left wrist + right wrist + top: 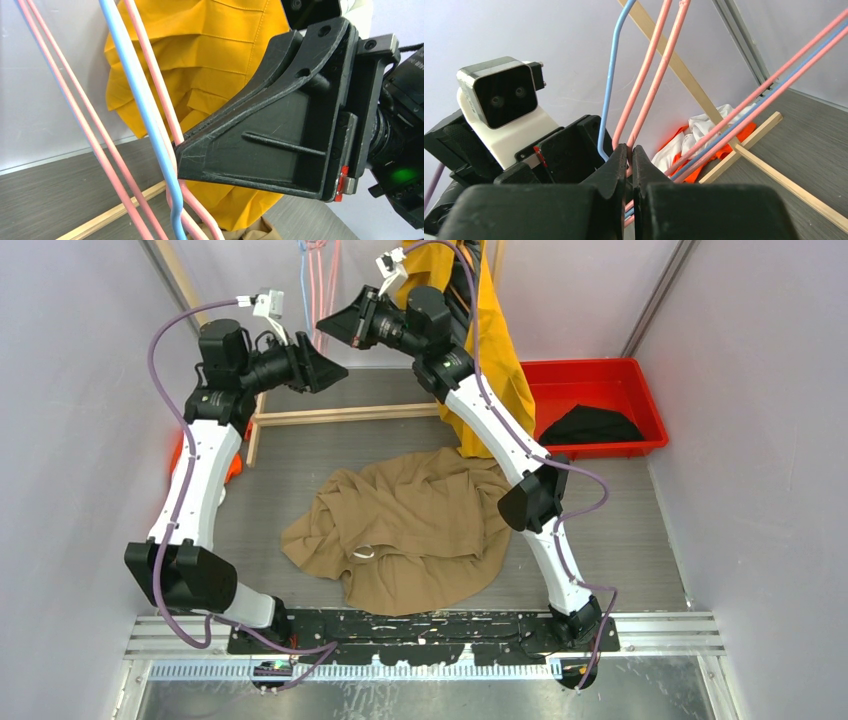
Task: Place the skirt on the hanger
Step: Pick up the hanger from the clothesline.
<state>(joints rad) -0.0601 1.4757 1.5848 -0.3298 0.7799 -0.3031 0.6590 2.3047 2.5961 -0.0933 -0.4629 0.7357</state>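
The skirt (pixel 410 530) is a tan cloth lying crumpled on the table between the arms; a corner of it (pixel 252 231) shows in the left wrist view. Pink and blue wire hangers (pixel 318 270) hang at the back. My right gripper (pixel 330 328) is raised to them and shut on a pink hanger (pixel 651 65), whose wire is pinched between the tips (pixel 629 150). The blue hanger (pixel 611 65) hangs just left of it. My left gripper (pixel 335 375) faces the right one from the left, a little below it, with its fingers apart and nothing between them.
A yellow garment (pixel 495 350) hangs behind the right arm. A red bin (pixel 600 380) at the back right holds a black cloth (pixel 590 425). A wooden rack frame (pixel 340 415) crosses the back. Orange and white cloth (pixel 704 135) lies at the left wall.
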